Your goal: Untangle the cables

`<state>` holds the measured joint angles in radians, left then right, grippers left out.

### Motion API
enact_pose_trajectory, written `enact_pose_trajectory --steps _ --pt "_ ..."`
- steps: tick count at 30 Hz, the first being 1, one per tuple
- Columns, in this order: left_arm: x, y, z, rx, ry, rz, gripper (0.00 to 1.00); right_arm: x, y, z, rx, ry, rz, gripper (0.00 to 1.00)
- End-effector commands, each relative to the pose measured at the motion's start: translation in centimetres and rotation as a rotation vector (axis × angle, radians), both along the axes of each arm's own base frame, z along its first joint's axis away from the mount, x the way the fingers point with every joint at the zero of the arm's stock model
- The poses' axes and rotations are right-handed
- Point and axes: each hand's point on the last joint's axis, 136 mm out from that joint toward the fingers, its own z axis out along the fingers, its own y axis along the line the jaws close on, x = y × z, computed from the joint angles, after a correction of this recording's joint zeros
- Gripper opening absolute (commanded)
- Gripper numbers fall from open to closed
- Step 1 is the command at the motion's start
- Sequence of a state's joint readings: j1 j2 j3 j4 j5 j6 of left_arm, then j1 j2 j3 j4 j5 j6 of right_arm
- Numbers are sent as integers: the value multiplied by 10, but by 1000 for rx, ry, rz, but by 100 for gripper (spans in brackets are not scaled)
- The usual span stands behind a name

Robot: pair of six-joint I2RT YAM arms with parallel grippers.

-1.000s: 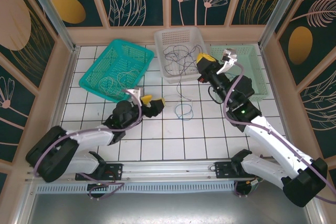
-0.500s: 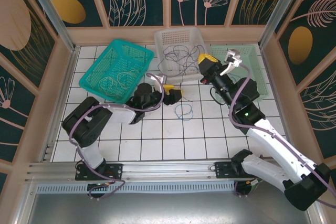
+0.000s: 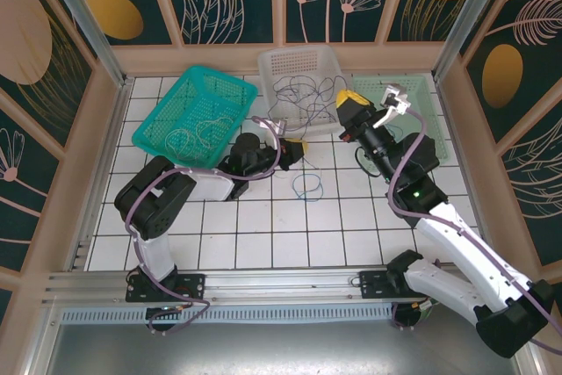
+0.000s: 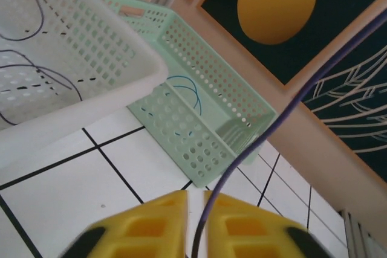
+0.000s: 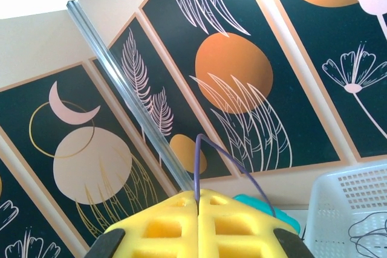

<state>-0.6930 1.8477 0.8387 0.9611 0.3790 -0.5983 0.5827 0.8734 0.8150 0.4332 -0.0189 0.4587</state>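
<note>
Thin dark cables (image 3: 294, 94) in loose loops

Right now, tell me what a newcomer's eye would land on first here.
The yellow-padded left tool, low over the middle tiles, and the right tool, raised by the white basket, are each shut on a thin dark cable. A teal basket sits back left, and a blue cable loops on the tiles.
</note>
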Motion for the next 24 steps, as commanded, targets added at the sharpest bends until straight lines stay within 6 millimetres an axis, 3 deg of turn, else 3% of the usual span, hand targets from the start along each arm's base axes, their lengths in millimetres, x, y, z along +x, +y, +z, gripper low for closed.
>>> enact_pose_trajectory --steps 1,9,11,12,18,24 --pt "12 5 2 76 -33 60 6 -1 -10 -3 -15 18 -37 0" --pt "40 51 -12 500 -137 269 0 13 -30 -41 -207 166 -188 0" --pt "39 61 -3 558 -176 305 0 13 -34 -50 -231 188 -209 0" --pt "44 61 11 572 -210 331 0 13 -35 -55 -241 198 -217 0" --pt "43 68 33 740 -327 414 0 17 -39 -96 -314 285 -230 0" --pt "28 52 47 946 -513 433 0 24 -26 -165 -441 444 -170 0"
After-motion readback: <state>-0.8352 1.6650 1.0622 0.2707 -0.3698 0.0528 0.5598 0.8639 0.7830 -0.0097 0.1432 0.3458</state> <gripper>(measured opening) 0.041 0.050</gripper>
